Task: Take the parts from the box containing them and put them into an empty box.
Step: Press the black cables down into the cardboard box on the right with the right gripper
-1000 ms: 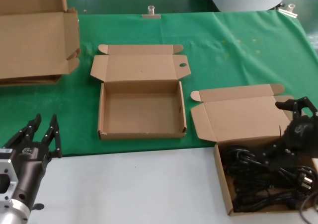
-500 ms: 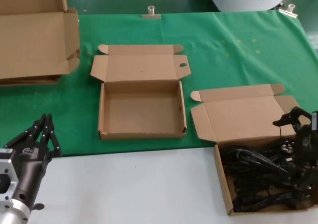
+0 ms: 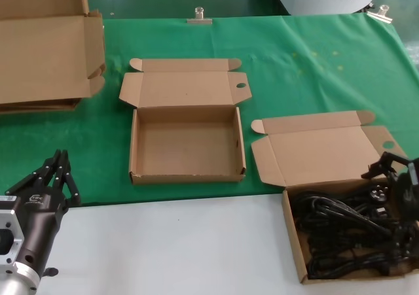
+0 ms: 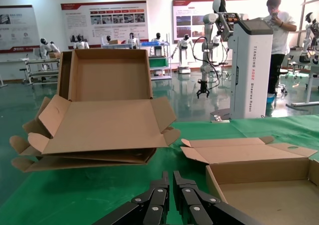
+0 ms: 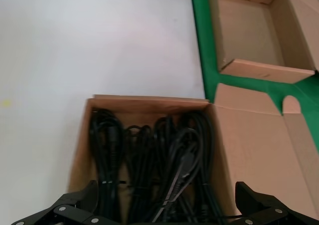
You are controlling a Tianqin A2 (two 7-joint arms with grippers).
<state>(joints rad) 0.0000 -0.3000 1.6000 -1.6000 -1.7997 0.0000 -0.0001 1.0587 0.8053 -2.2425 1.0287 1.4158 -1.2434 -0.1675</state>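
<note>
Power cords [image 3: 347, 233], black and coiled in long bundles, all lie in the box containing them [image 3: 292, 239], which sits open on the white surface with its lid folded back onto the green cloth. None has been moved: the empty box [image 3: 186, 143], up and to the robot's left of the full box and close to it, shows only bare cardboard inside, so as I judge it the whole transfer is yet to do. My right gripper [image 5: 164, 210] hangs directly over the cords with its fingers spread wide, one near each side of the tray, gripping nothing. My left gripper [image 4: 172, 197] is parked far to the left of the full box, beyond the empty one, its fingers pressed together on nothing. Farther off on the cloth, well past the empty box from the full one, a large carton [image 3: 46, 53] lies with its flaps open. Between the two mailer boxes I see only bare cloth; the folded-back lid of the full box lies flat on that side, and I judge a lifted bundle must clear it.
</note>
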